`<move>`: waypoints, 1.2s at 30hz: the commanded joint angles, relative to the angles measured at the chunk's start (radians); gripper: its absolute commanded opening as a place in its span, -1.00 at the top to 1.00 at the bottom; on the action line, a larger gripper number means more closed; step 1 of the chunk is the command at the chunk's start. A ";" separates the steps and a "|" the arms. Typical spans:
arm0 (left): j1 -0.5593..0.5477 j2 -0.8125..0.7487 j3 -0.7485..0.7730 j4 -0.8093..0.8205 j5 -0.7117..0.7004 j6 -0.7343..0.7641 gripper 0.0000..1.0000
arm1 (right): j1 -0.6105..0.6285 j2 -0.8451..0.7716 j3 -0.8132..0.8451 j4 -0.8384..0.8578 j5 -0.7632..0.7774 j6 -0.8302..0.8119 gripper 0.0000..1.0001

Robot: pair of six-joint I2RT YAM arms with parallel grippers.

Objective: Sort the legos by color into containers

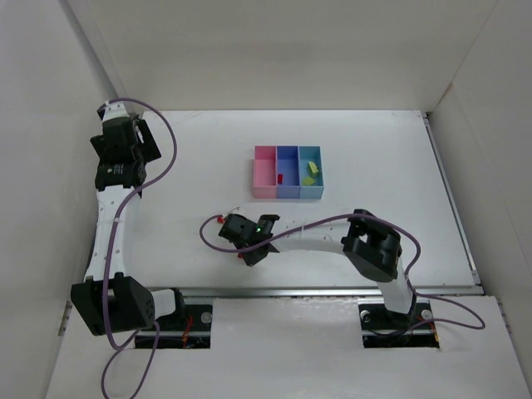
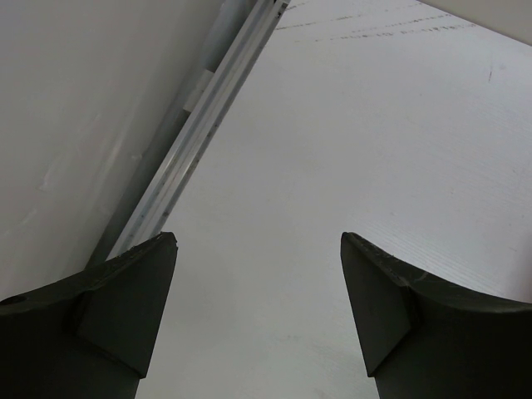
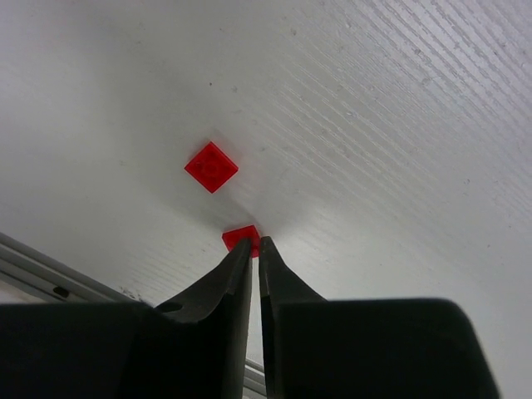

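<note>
The tray of containers [image 1: 287,195] stands at the table's middle back: a pink bin [image 1: 264,166], a blue bin [image 1: 288,160] holding a red brick [image 1: 281,178], and a cyan bin [image 1: 317,158] holding yellow-green bricks [image 1: 310,169]. My right gripper [image 3: 255,242] [image 1: 226,224] is low on the table in front of the tray, its jaws closed to a thin gap on the edge of a red brick [image 3: 239,238]. A second red brick [image 3: 211,166] lies flat just beyond it. My left gripper [image 2: 259,241] [image 1: 148,140] is open and empty at the far left.
An aluminium rail [image 2: 199,133] runs along the wall beside my left gripper. Another rail [image 1: 332,290] borders the table's near edge close to my right arm. A small red bit [image 1: 239,258] shows by the right wrist. White walls close in the table.
</note>
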 commanded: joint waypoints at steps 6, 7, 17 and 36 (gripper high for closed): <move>0.007 -0.020 -0.006 0.027 0.003 -0.008 -0.55 | 0.004 -0.084 0.011 -0.006 0.012 -0.047 0.48; 0.007 -0.020 -0.006 0.027 0.003 -0.008 -0.55 | 0.004 -0.084 0.011 -0.006 0.002 -0.056 0.44; 0.007 -0.020 -0.015 0.027 0.003 -0.008 -0.55 | 0.033 -0.071 -0.007 0.004 -0.031 -0.084 0.01; 0.007 -0.020 -0.006 0.027 0.012 -0.008 -0.55 | 0.033 0.028 -0.016 0.033 -0.056 -0.122 0.16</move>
